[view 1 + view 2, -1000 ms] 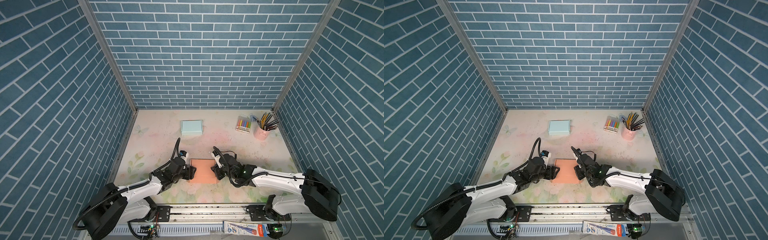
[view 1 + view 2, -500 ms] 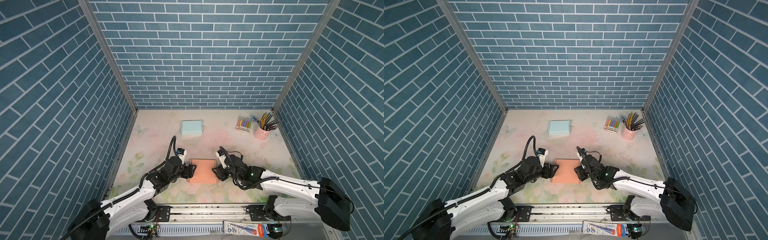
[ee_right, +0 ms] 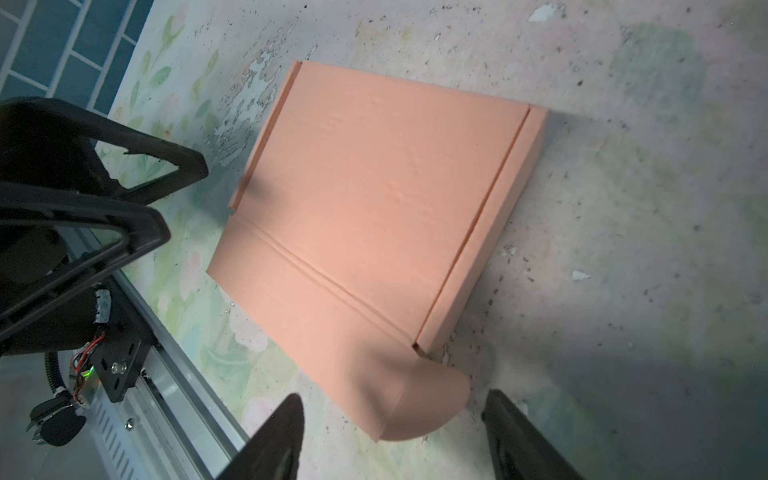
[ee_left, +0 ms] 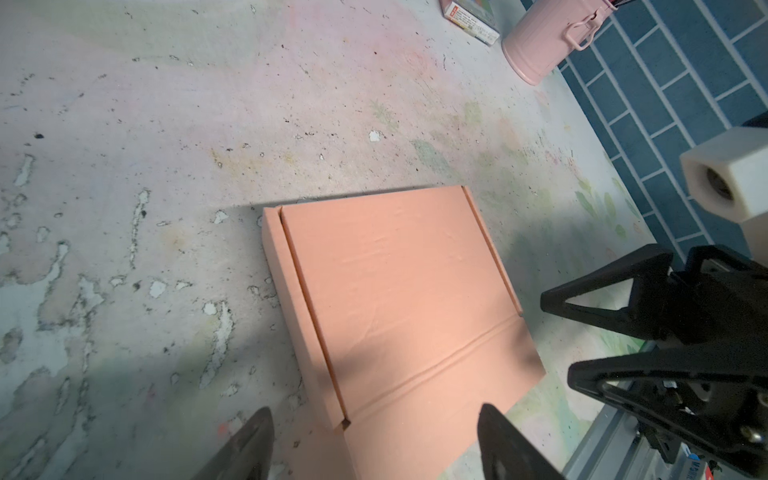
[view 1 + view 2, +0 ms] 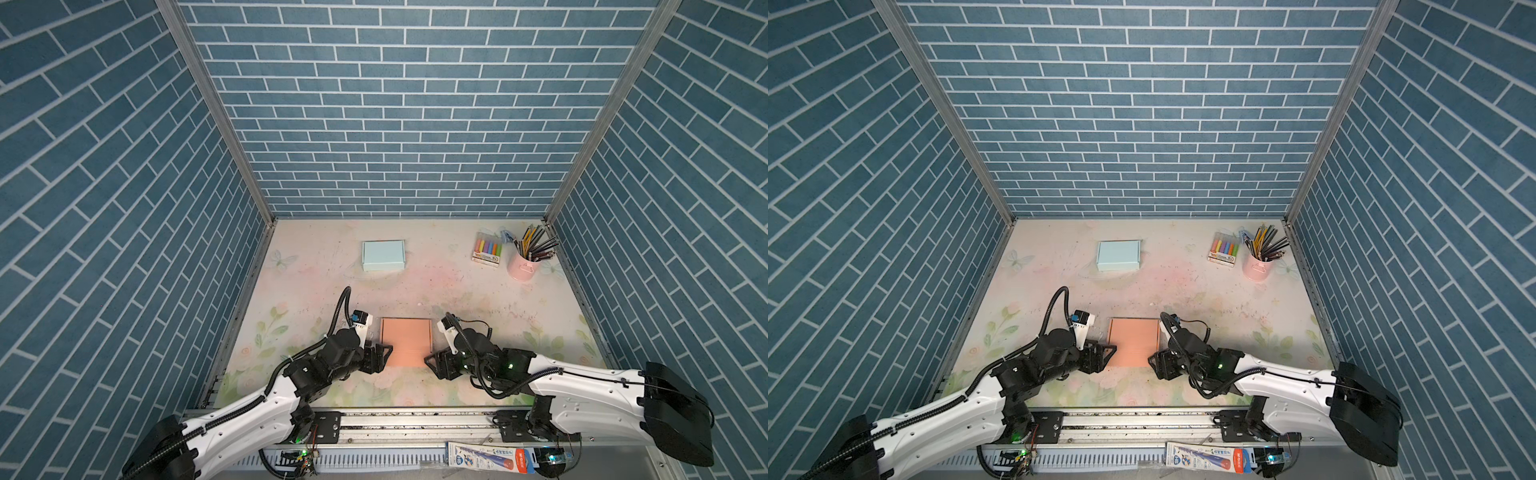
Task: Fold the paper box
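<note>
Right end effector widened, left end effector wide, both empty over scuffed tabletop.

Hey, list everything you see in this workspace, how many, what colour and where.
paper box: one, orange, near the table's front, centre
small box: one, light blue, back, left of centre
marker pack: one, mixed colours, back right
cup: one, pink, back right, beside the marker pack
pencils: several, mixed colours, in the cup
packet: one, white and blue, front edge
table: one, pale floral, between the walls
walls: three, blue brick, around the table
left gripper: one, black, open, at the paper box's left front corner
right gripper: one, black, open, at its right front corner
</note>
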### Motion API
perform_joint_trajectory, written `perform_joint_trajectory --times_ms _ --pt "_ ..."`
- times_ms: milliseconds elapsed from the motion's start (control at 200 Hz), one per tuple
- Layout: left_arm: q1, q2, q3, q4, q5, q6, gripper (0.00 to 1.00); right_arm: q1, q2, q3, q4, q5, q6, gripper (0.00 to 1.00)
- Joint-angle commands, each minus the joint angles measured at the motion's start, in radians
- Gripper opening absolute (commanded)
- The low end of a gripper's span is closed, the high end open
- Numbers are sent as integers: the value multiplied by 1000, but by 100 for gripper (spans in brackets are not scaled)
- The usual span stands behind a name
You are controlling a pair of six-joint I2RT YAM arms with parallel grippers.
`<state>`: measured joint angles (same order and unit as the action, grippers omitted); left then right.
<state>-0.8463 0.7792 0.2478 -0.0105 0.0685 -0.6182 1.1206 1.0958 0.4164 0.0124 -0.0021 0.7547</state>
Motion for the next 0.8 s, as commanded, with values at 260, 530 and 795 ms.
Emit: perform_joint_trajectory --times_ms 260,530,795 --pt "-39 -21 -30 -17 -41 -45 77 25 59 0 108 -25 68 69" --pt "-69 -3 -39 7 -49 -70 77 47 72 -7 138 -12 81 68" --pt "-99 20 -65 62 -45 -101 76 79 96 -14 156 7 102 69"
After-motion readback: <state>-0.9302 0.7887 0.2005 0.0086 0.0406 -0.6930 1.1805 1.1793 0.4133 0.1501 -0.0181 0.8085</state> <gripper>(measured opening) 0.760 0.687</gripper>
